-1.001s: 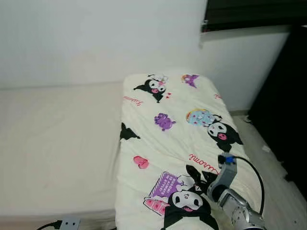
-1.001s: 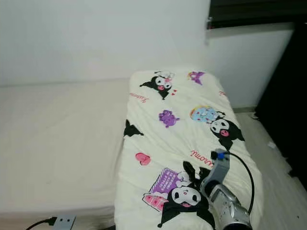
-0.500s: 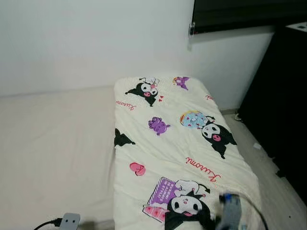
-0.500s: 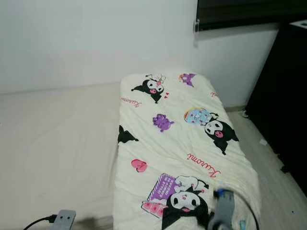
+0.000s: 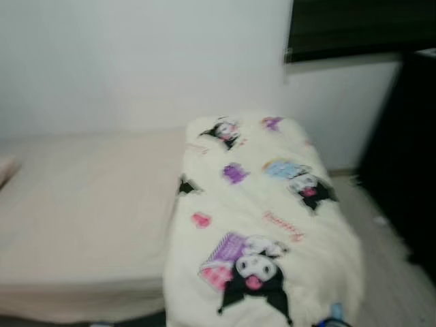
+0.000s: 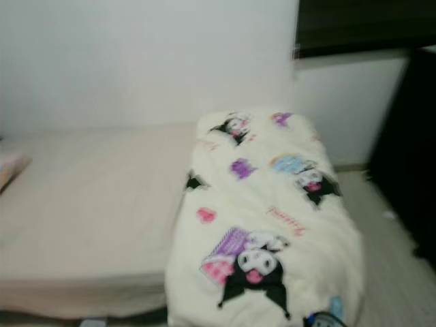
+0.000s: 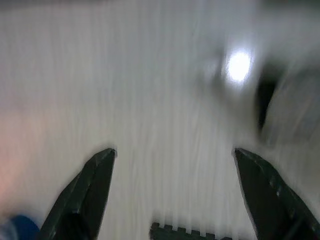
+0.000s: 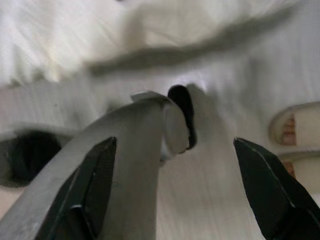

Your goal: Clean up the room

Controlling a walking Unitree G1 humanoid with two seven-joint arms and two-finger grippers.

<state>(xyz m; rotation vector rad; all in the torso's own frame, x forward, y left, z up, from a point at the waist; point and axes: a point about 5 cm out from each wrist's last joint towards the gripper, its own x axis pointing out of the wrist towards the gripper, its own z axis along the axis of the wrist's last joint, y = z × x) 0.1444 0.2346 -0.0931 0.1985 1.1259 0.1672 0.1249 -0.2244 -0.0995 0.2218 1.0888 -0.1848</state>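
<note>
A white blanket point(image 5: 266, 225) printed with black, purple and pink cartoon figures lies folded over the right part of a bed. The bare beige mattress point(image 5: 88, 204) spreads out to its left. Both eye views are blurred. Only a blue bit of my right arm point(image 6: 334, 310) pokes up at the bottom edge, in front of the blanket's near end. My right gripper point(image 8: 173, 142) is open, hanging low over pale floor beside the blanket's hanging edge point(image 8: 150, 30), nothing held. My left gripper point(image 7: 172, 150) is open too, above pale floor with a bright light spot point(image 7: 239, 65).
A pink pillow corner point(image 6: 10, 167) lies at the mattress's far left. Dark furniture point(image 5: 409, 150) stands right of the bed, with a strip of pale floor point(image 5: 388, 272) between. A white wall runs behind. A grey rounded robot part point(image 8: 130, 165) and pale slipper-like shapes point(image 8: 295, 125) lie beyond my right gripper.
The camera has swung and the picture is now blurred. My right arm has dropped from over the blanket's near end to the bottom edge. The power strip has almost left the view.
</note>
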